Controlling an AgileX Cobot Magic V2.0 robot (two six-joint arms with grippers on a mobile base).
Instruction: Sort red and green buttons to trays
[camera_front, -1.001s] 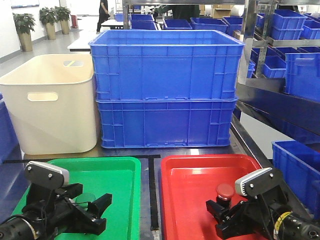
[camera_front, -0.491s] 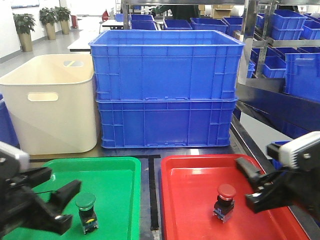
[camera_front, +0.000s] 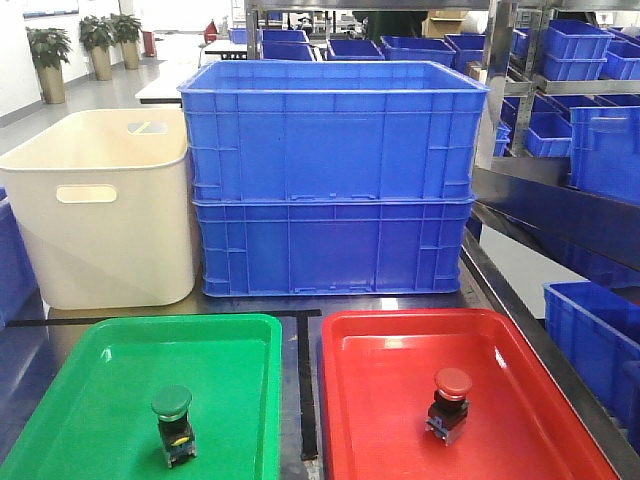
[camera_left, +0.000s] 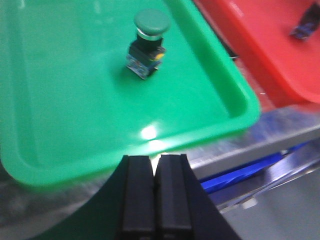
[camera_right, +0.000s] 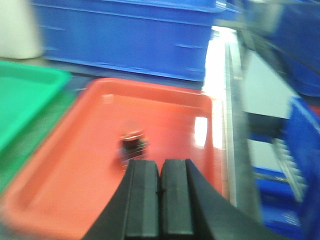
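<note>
Green button (camera_front: 172, 424) stands upright in the green tray (camera_front: 90, 360), red button (camera_front: 450, 403) in the red tray (camera_front: 380, 340); left hand (camera_left: 156, 197) and right hand (camera_right: 160, 200) both closed, empty; a swinging arm could topple either top-heavy switch.

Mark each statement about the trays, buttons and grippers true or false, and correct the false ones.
1. The green button stands in the green tray. True.
2. The red button lies on its side. False: it stands upright in the red tray.
3. The left gripper holds the green button. False: it is shut on nothing, apart from the button.
4. The right gripper is shut. True.
</note>
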